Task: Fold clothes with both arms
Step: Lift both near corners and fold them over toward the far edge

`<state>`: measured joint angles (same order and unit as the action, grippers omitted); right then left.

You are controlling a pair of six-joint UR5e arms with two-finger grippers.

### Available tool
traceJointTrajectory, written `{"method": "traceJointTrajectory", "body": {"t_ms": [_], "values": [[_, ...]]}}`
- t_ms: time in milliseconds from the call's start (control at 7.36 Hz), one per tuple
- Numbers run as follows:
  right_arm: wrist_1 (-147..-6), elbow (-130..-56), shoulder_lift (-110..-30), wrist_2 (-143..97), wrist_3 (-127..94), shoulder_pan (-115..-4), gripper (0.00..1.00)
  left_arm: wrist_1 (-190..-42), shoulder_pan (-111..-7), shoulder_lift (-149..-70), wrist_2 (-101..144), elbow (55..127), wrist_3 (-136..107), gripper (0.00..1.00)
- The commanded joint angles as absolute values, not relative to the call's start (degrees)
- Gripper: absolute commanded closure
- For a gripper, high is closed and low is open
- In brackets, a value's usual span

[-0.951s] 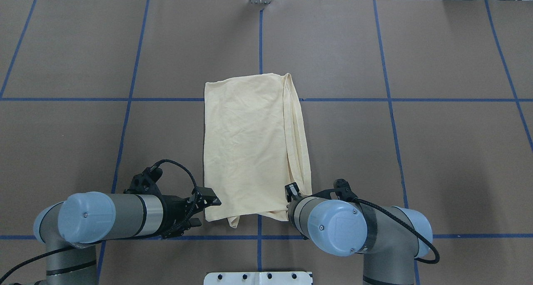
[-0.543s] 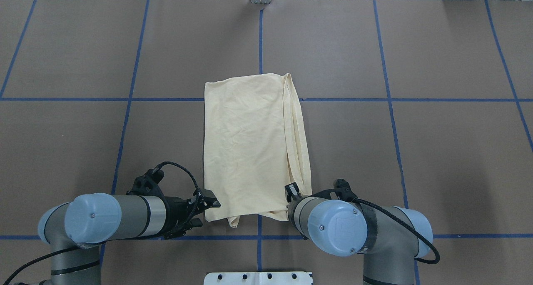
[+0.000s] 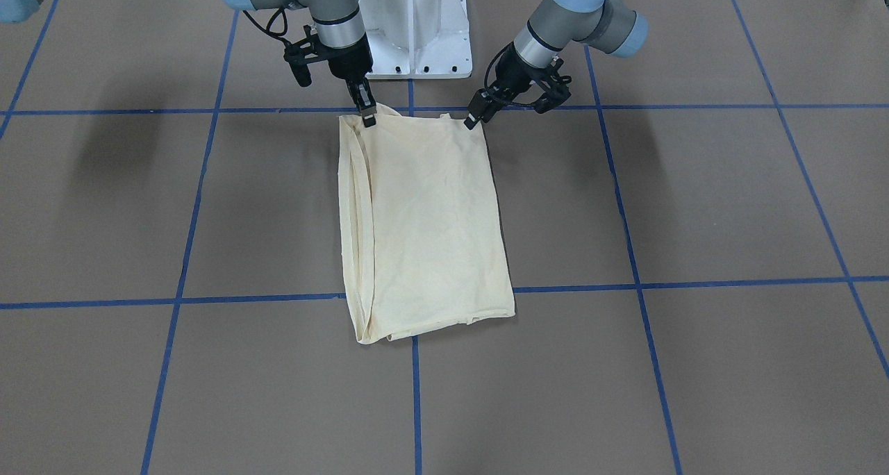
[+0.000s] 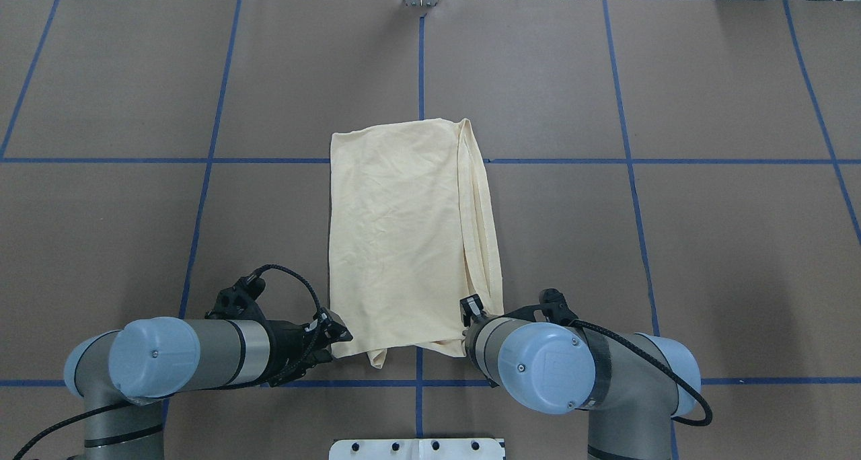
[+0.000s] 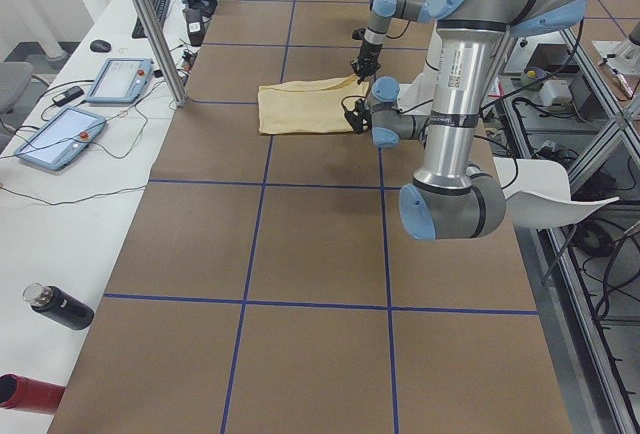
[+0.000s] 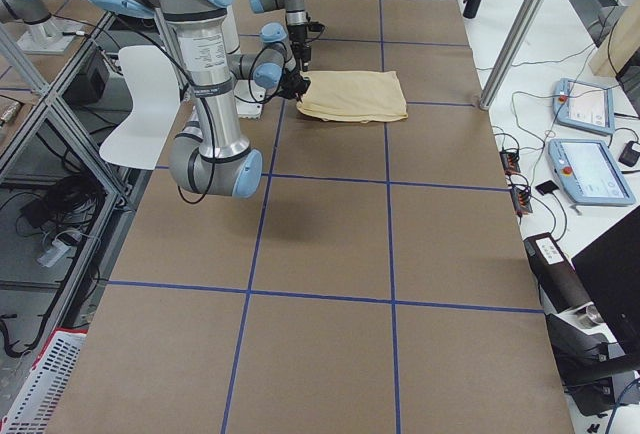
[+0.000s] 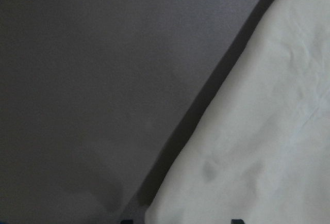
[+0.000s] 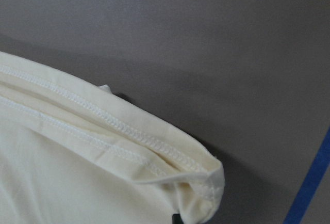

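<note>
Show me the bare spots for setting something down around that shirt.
Free: table squares to the robot's left, right and beyond the shirt. Crowded: the near edge, where the left gripper and right gripper meet its corners.

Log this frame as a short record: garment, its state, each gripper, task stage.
garment: cream-yellow shirt, folded into a long rectangle on the brown table
print: none showing
left gripper: at the shirt's robot-side left corner, jaws apart around the fabric edge
right gripper: pinched shut on the robot-side right corner, where stitched hems bunch
stage: both arms at the near corners; next fold not yet begun
</note>
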<state>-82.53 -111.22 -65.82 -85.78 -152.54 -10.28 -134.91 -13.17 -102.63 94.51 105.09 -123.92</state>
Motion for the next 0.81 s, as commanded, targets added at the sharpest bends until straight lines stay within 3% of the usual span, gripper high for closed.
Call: {"method": "traceJointTrajectory", "body": {"t_ms": [0, 136, 679], "values": [[-82.53, -111.27, -65.83, -85.78, -152.58, -10.37, 1.00, -134.83, -12.05, -102.66, 94.22, 104.85, -125.68, 0.56], [-82.53, -111.27, -65.83, -85.78, -152.49, -10.37, 1.00, -134.82, -12.04, -102.57, 94.22, 104.85, -125.77, 0.61], [-82.53, -111.36, -65.74, -85.78, -152.58, -10.37, 1.00, -134.83, -12.04, -102.22, 94.22, 104.94, -125.77, 0.61]]}}
